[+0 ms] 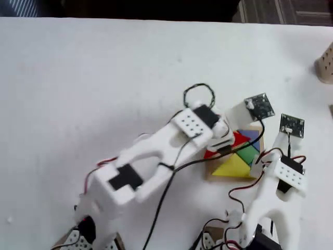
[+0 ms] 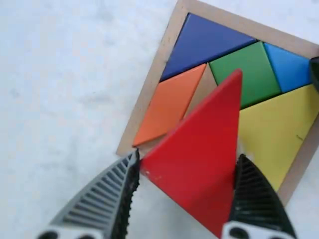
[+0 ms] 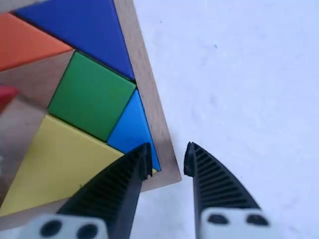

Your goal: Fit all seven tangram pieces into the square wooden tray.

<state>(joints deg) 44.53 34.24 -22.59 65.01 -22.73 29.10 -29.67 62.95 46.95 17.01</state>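
Tray (image 2: 149,94) holds dk blue triangle (image 2: 199,42), orange piece (image 2: 167,104), green square (image 2: 249,69), lt blue triangle (image 2: 291,67), yellow triangle (image 2: 271,132). Left gripper (image 2: 188,162) fingers clamped on red triangle (image 2: 199,149), lower centre, over tray's bare patch. Right gripper (image 3: 168,148) fingers slightly apart, nothing held, at tray corner. High view: tray sits right of centre on tabletop (image 1: 104,67).

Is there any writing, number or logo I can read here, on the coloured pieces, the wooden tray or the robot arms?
None can be read.
The red triangle and the other coloured pieces are plain.
The wooden tray bears no mark.
The circuit boards on the arms are too blurred to tell.
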